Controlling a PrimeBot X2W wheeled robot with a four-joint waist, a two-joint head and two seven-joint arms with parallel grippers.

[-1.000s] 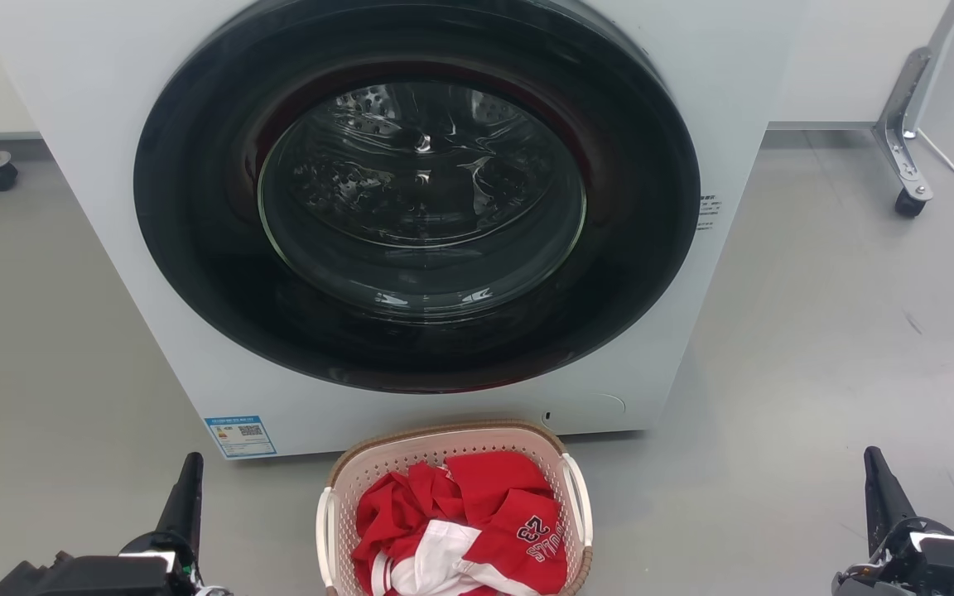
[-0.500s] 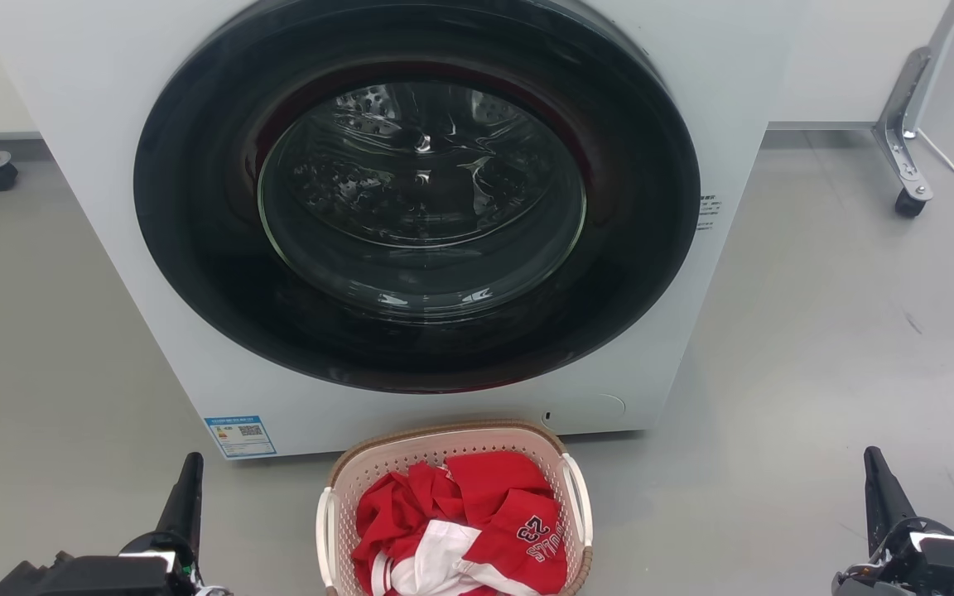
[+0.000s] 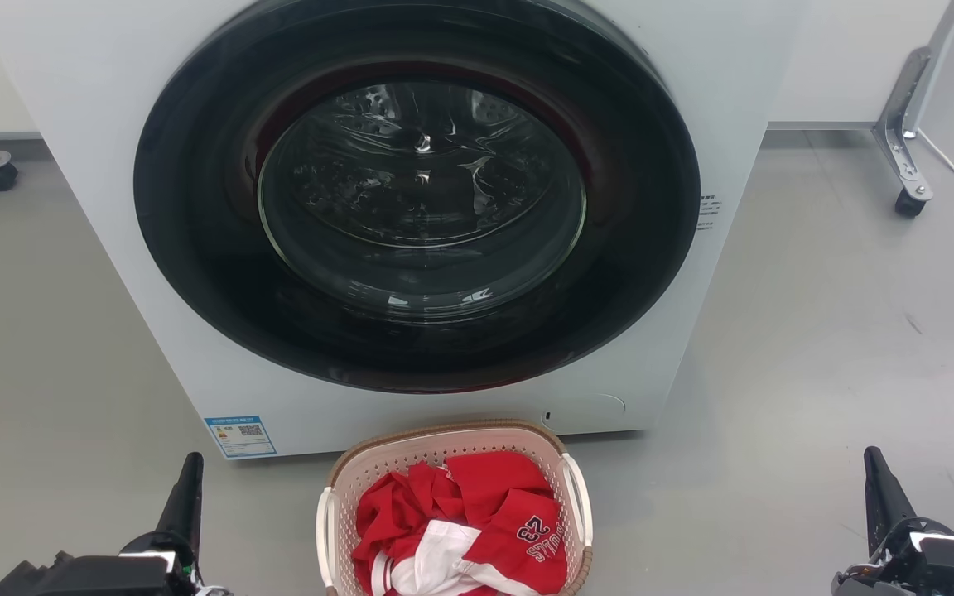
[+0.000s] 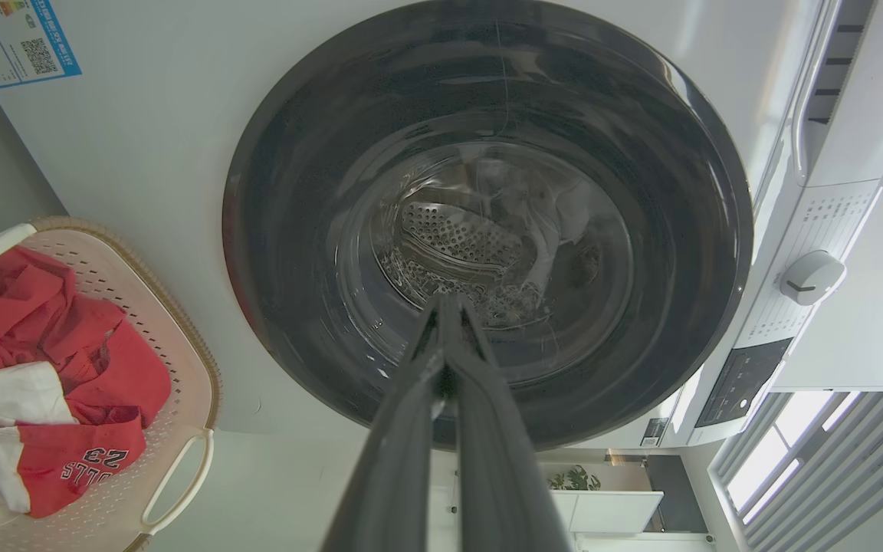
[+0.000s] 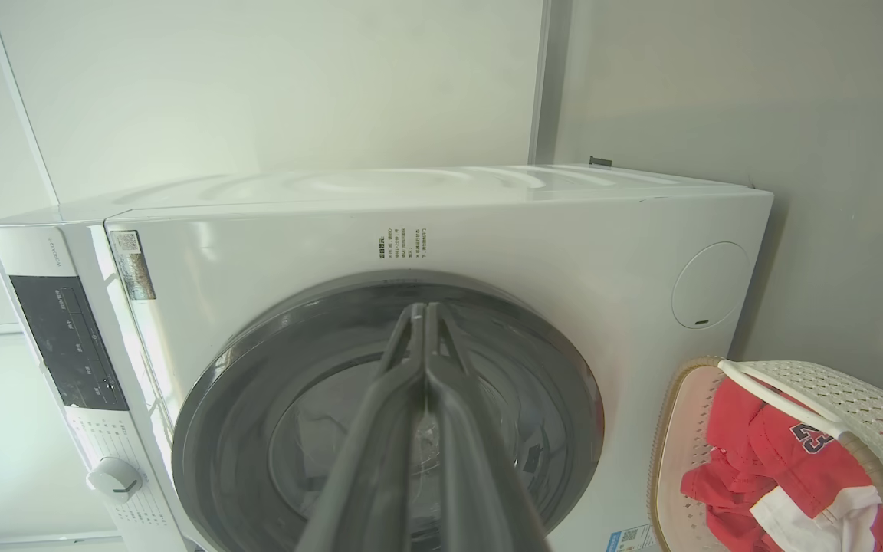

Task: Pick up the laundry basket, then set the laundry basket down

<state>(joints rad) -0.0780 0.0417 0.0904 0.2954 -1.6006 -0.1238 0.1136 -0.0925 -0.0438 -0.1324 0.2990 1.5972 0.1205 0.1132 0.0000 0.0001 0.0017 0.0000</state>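
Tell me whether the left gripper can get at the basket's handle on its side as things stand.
Probably yes. The left gripper sits shut beside the basket, with just floor between it and the white handle. Nothing blocks the way, though it would need to open first.

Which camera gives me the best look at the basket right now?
Head view: the basket sits centred, both handles and most of the rim showing. Left wrist view crops it at the edge; right wrist view catches one end.
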